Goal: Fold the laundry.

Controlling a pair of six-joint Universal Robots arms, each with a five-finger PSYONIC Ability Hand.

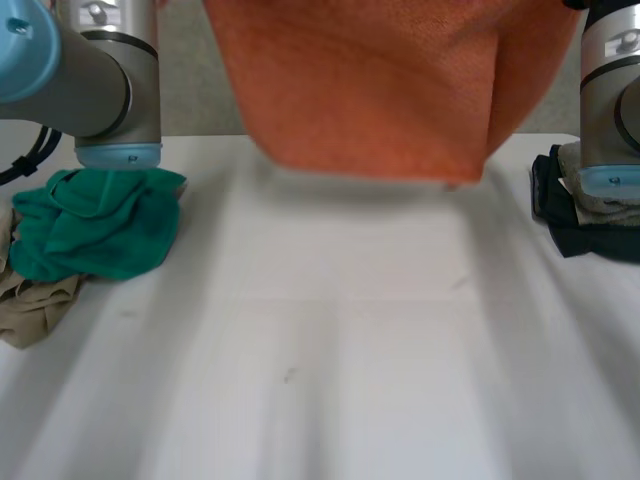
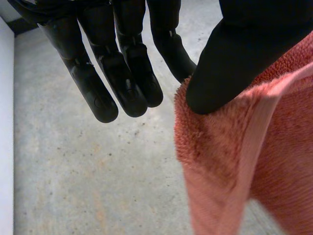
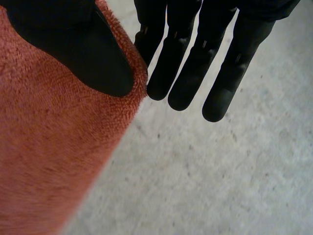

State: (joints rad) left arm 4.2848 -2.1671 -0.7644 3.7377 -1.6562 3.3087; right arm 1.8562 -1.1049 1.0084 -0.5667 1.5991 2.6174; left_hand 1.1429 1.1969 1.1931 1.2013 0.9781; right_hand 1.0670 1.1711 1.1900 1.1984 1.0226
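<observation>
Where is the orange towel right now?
The orange towel hangs above the far middle of the table, right of the green cloth in the head view, pinched by the left hand and right hand.

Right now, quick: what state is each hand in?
Left hand: shut on the towel, thumb pinching a corner.
Right hand: shut on the towel, thumb pinching its edge.
</observation>
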